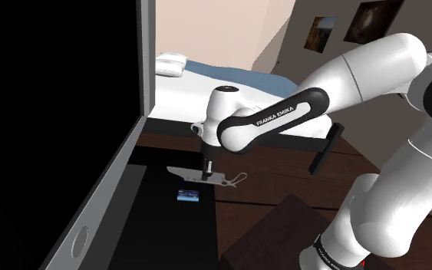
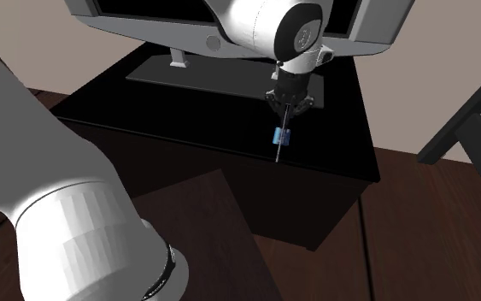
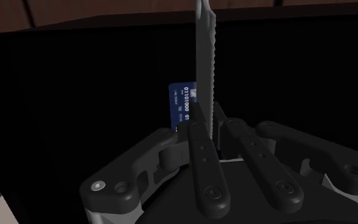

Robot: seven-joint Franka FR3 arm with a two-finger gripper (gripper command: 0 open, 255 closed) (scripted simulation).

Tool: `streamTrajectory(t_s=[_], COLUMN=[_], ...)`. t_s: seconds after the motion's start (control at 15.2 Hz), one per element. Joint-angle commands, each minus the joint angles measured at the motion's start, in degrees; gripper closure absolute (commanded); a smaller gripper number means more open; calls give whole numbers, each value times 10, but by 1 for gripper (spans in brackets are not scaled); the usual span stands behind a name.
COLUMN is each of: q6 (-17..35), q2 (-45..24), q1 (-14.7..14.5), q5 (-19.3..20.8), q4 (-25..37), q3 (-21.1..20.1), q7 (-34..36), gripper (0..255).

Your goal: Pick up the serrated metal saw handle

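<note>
Thin grey saw (image 3: 205,57) (one edge serrated) — clasped in the gripper (image 3: 213,125).

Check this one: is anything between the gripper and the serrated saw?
Nothing visible does. The fingers of the gripper clasp the saw by its serrated blade. The blue card lies on the black surface beyond the blade, outside the grip.

The arm (image 1: 375,84) is made of smooth, rounded white links with a glossy shell. A dark joint cover (image 1: 272,119) carries the white lettering FRANKA EMIKA. A black ring (image 1: 328,251) with small white print circles the lowest link. The gripper (image 3: 214,126) is all black with an angular body. Each of its two fingers (image 3: 203,165) bears a round screw head (image 3: 212,191), and more screws (image 3: 98,186) sit at the body's corners.
</note>
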State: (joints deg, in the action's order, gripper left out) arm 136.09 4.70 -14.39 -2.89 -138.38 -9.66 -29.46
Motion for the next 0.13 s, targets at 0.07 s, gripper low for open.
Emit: streamTrajectory(t_s=[0.07], q6=[-9], q2=[6], q1=[0], q5=[-1], q4=[3], q3=[1], q7=[-2], gripper=[255])
